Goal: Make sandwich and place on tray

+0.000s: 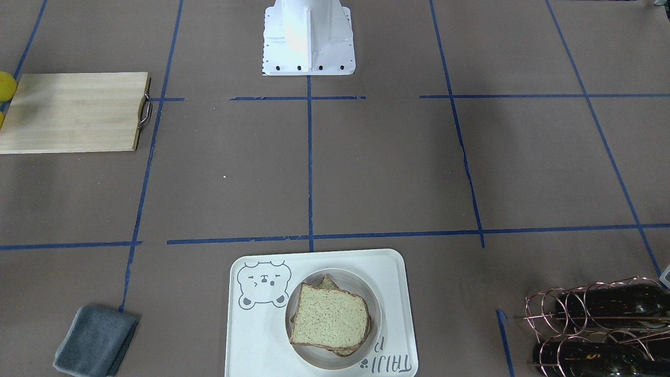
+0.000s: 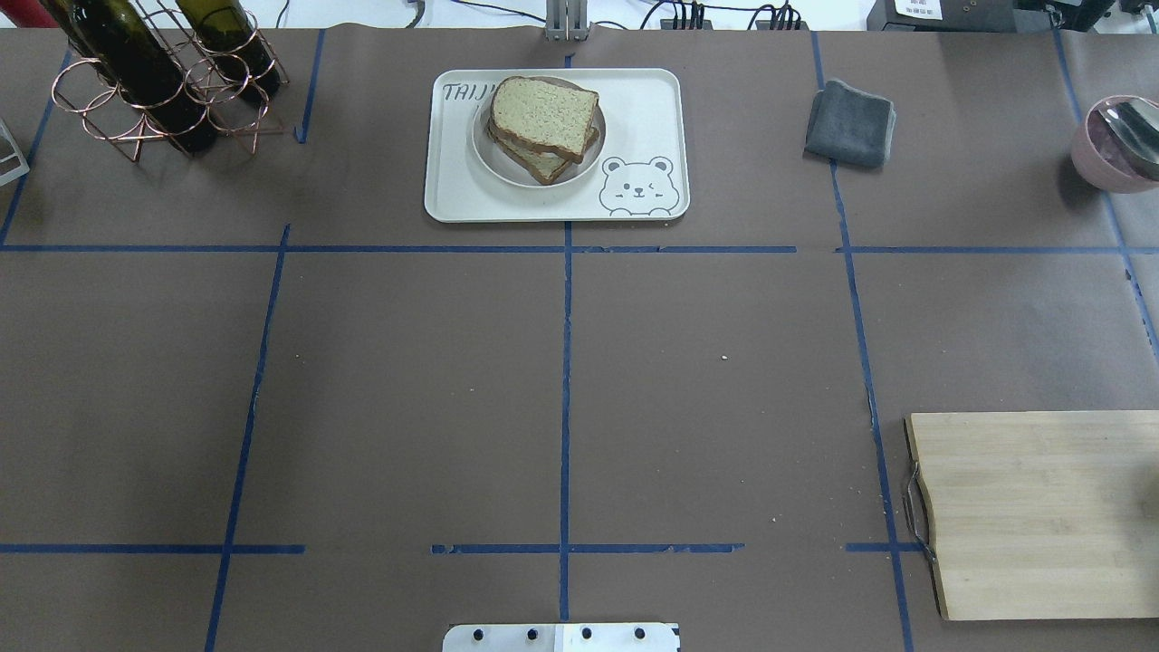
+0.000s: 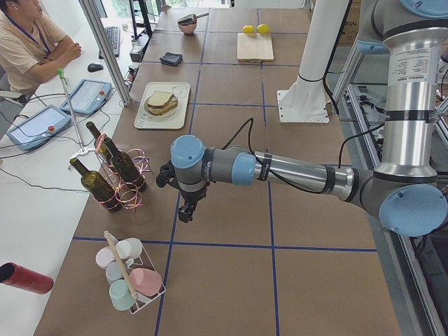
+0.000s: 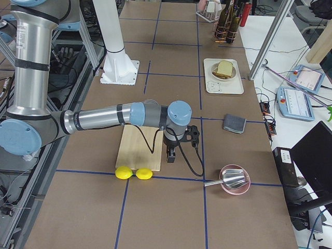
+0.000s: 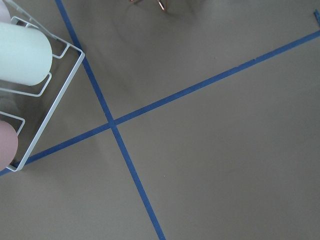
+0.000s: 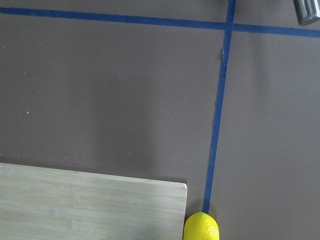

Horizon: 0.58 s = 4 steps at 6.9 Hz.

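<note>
The sandwich (image 1: 331,319), two tan brown-crusted bread slices stacked, sits on a small white plate (image 1: 314,361) on the cream bear tray (image 1: 387,272). It also shows in the overhead view (image 2: 543,113), at the table's far middle. The egg is hidden. My left gripper (image 3: 183,213) shows only in the exterior left view, hanging over bare table near the wine rack. My right gripper (image 4: 171,157) shows only in the exterior right view, beside the cutting board. I cannot tell whether either is open or shut. Both are far from the tray.
A wooden cutting board (image 2: 1041,512) lies at the near right, with two lemons (image 4: 132,173) beyond it. A grey cloth (image 2: 851,124), a pink bowl with a spoon (image 2: 1114,145), a wine rack with bottles (image 2: 154,81) and a cup rack (image 3: 129,276) stand around the edges.
</note>
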Available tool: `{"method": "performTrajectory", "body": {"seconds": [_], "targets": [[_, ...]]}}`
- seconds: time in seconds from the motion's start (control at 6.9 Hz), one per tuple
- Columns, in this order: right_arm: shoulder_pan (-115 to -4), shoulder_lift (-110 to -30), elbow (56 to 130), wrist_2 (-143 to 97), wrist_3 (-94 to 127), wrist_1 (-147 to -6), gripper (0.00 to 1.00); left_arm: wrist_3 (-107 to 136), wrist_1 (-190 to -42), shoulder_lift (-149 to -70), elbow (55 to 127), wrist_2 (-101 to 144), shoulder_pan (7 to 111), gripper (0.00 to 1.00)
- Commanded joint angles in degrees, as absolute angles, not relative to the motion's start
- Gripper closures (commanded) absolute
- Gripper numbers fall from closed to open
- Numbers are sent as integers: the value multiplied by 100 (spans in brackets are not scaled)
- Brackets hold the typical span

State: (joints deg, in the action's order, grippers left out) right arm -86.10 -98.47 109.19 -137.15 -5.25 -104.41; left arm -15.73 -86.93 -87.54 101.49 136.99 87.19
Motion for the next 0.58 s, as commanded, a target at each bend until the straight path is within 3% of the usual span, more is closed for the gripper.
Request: {"method": "performTrajectory", "body": {"seconds": [0.0,0.43], "targets": [[-8604,-9844,10881,-13702,-536,-10257,0,-1555,-8283,-8675,10169,13702,8754,0],[-8613,-9914,10775,-13720,-562,-10151,0,-1599,-8042,-8394,10187,13693,8833,0]]}}
